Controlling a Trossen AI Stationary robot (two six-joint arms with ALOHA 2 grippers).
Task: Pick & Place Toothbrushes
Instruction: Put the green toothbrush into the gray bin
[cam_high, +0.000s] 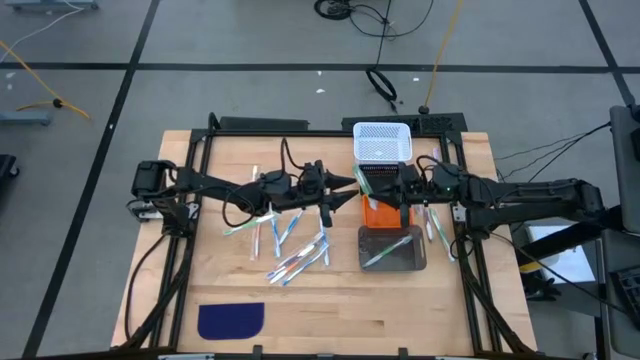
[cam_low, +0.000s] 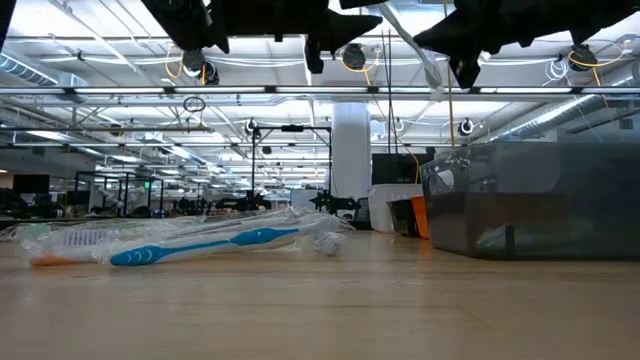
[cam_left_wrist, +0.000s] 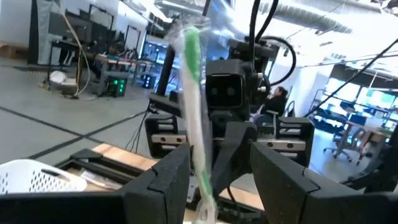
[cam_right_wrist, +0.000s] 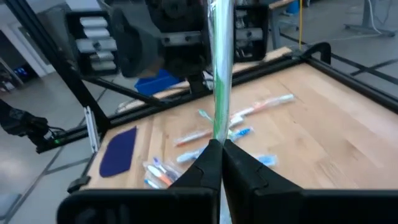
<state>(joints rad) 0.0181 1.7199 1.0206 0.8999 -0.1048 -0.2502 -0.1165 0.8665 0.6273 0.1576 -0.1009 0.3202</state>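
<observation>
Both grippers meet high over the table's middle, tip to tip, near an orange bin. Between them is one toothbrush, white and green in a clear wrapper. My right gripper is shut on it. My left gripper is open; its fingers stand on either side of the toothbrush's other end, which lies close to one finger, and I cannot tell whether it touches. In the low view the toothbrush slants between the two dark grippers, well above the wood. Several more toothbrushes lie flat on the table under the left arm. My right gripper pinches the wrapped toothbrush near one end between its two shut fingers. The fingers come about level from the table's right side. The toothbrush runs on past the fingertips toward the left gripper, tilted and lifted clear of the table.
A white mesh basket stands at the far edge. A dark see-through bin nearer the front holds a toothbrush. A few toothbrushes lie right of the bins. A dark blue cloth patch lies near the front left.
</observation>
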